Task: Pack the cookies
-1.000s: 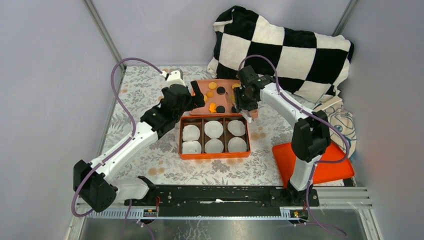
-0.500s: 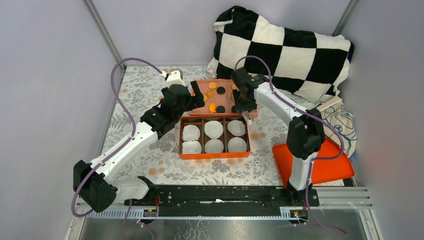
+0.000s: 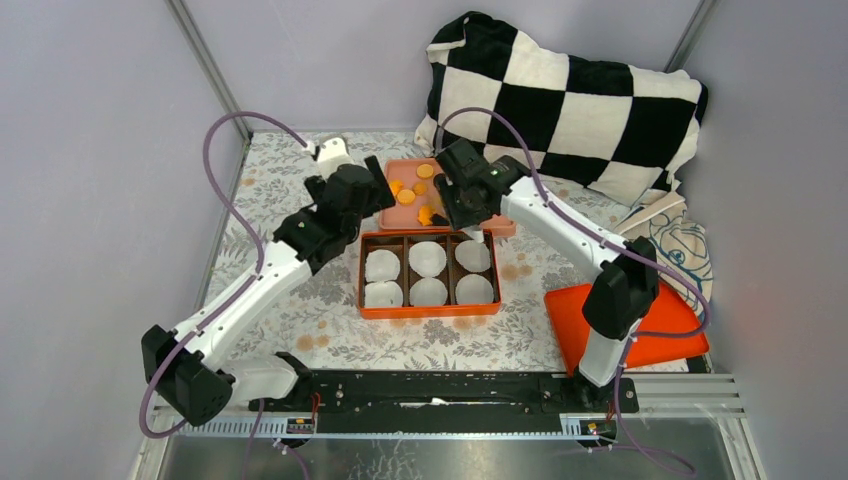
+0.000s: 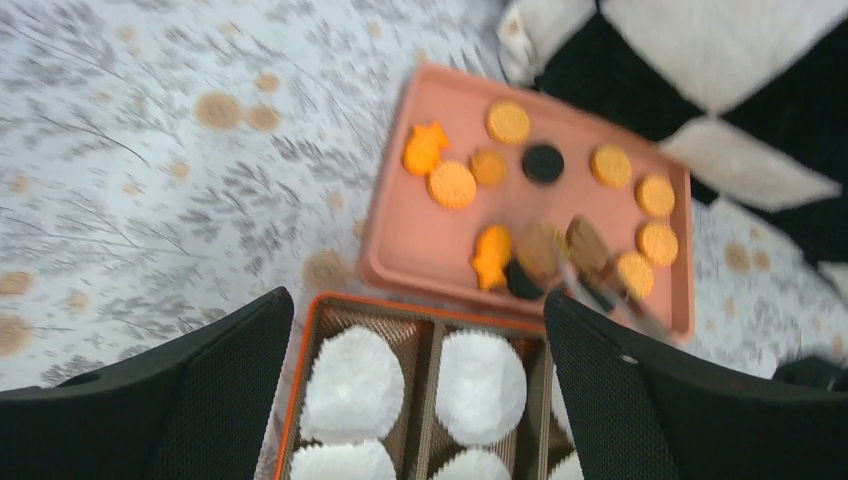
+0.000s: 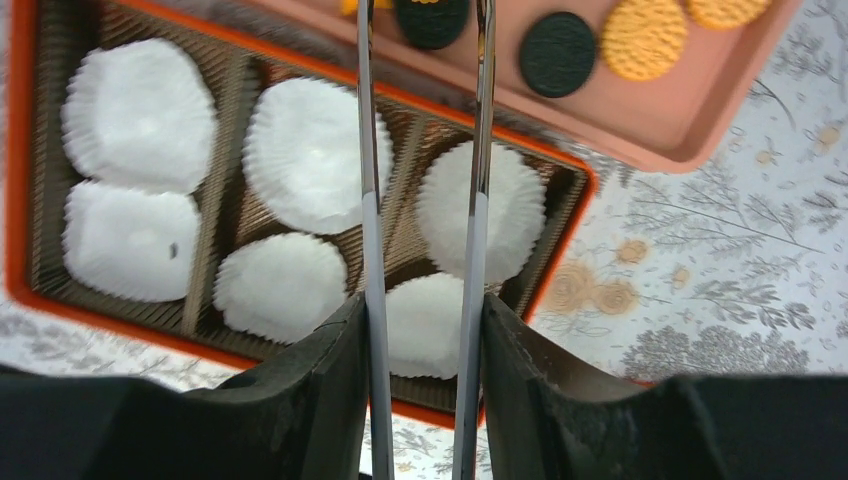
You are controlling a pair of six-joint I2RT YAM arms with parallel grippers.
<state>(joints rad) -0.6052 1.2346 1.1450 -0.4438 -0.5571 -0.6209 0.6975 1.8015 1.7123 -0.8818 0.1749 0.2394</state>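
The cookies [image 4: 508, 121], orange-yellow and a few black, lie on a pink tray [image 4: 420, 235], which also shows in the top view [image 3: 388, 212]. My right gripper [image 5: 422, 305] is shut on metal tongs [image 5: 368, 150]. Their two blades reach over the orange box [image 5: 20, 160] to the tray and straddle a black cookie [image 5: 430, 18] at the frame's top edge. Another black cookie [image 5: 557, 52] lies beside it. My left gripper [image 4: 417, 300] is open and empty above the box's far left corner. The tongs look blurred in the left wrist view [image 4: 600, 290].
The orange box [image 3: 430, 311] holds several white paper liners [image 3: 427, 258], all without cookies. A checkered pillow [image 3: 570, 100] lies behind the tray. An orange lid [image 3: 660, 335] and a printed cloth [image 3: 685, 250] lie at the right.
My right arm has moved up and a little to the left, carrying the tongs with it. My left arm has drawn back a little to the left.
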